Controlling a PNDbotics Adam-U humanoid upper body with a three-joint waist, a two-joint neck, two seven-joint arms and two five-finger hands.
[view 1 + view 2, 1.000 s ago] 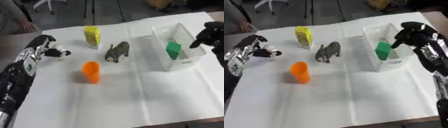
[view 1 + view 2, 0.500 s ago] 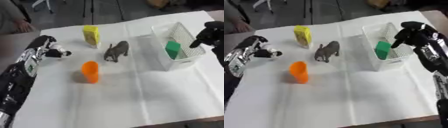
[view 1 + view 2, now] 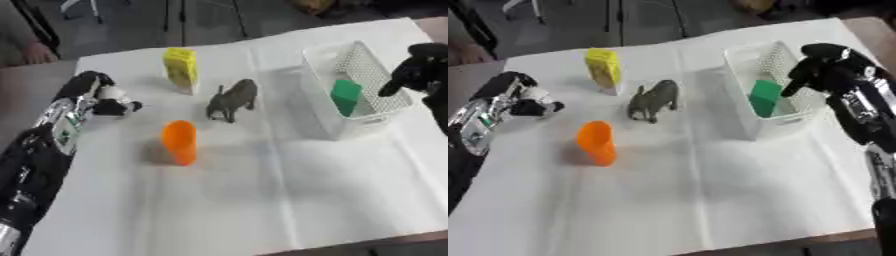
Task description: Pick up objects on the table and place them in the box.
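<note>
The right hand (image 3: 820, 65) was held just beside the white basket (image 3: 745, 57), fingers curled on nothing, a green block (image 3: 765, 98) lying inside below it. A small white object (image 3: 115, 100), hard to identify, was gripped by the left hand (image 3: 87, 90). Well apart stood the orange cup (image 3: 179, 142), grey animal (image 3: 233, 99) and yellow carton (image 3: 181, 69).

**Lighting and picture quality: even light, soft focus throughout**

Illumination is bright and diffuse over the white table cover (image 3: 289, 190), with no hard glare. Shadows are faint and short: a pale one lies left of the orange cup (image 3: 179, 141), another beneath the grey animal figure (image 3: 232, 100). The floor beyond the far edge is markedly dimmer. Both views are soft overall; edges smear, and the mesh of the white basket (image 3: 745, 75) is barely resolved. The black right hand (image 3: 820, 62) shows little surface detail.
</note>
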